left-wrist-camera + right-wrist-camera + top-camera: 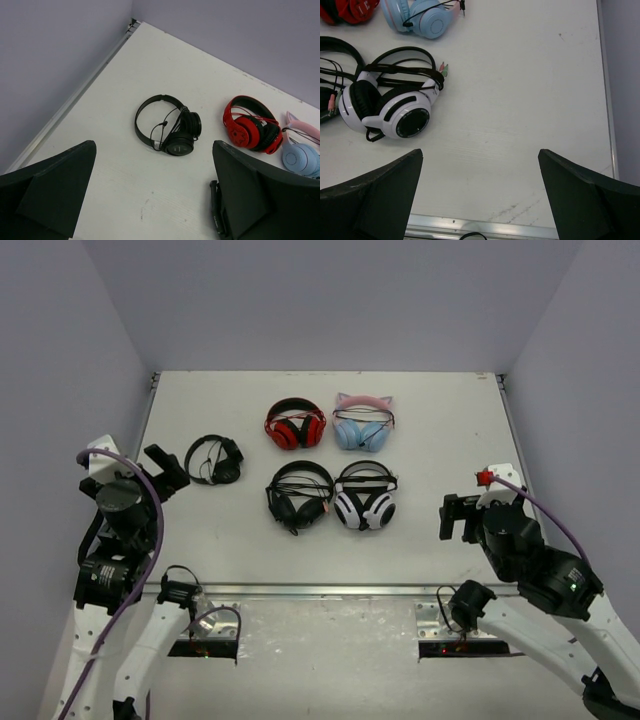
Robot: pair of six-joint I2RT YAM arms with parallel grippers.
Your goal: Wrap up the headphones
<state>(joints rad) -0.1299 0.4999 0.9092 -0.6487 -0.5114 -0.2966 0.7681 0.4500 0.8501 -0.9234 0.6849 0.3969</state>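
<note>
The small all-black headphones [214,460] lie on the white table at the left, cable bundled across the thin headband; they also show in the left wrist view [170,127]. My left gripper [165,472] hovers just left of them, open and empty; in its wrist view [152,150] the headphones lie ahead of the spread fingers. My right gripper [458,517] is open and empty over the right side of the table [480,155], far from them.
A red-and-black pair [295,424], a blue pair with pink cat ears [362,424], a bigger black pair [298,496] and a white-and-black pair [365,498] lie mid-table. A metal rail [320,590] marks the near edge. Walls enclose three sides.
</note>
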